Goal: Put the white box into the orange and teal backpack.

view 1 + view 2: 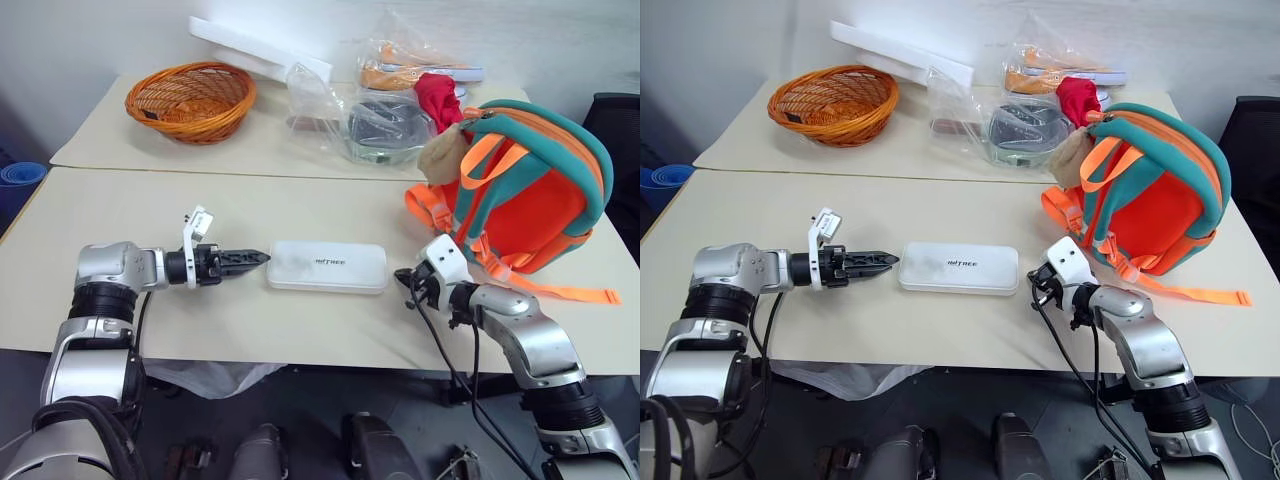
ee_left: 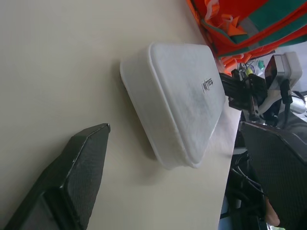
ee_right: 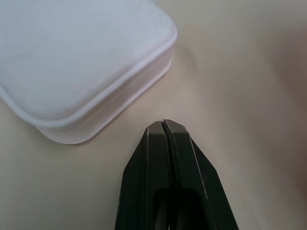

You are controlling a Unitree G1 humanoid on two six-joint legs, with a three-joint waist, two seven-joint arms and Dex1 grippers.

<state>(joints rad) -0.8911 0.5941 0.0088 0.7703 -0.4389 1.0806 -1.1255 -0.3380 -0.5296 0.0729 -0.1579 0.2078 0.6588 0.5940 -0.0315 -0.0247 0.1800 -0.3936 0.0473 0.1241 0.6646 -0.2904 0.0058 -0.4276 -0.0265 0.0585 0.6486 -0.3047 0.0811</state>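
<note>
The only writing I can make out is a short line of small dark lettering on the top of the white box, printed near the middle of its lid. From the left wrist view it looks like a brand name, perhaps "UNITREE", but the letters are too small and soft to be sure. Nothing else here carries text I can read.

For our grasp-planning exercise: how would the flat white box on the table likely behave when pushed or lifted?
The white box looks rigid, so it likely won't flex. Lying flat on the table, it should slide rather than tip or roll. Its smooth rounded edges could make it slippery in a hand.
</note>
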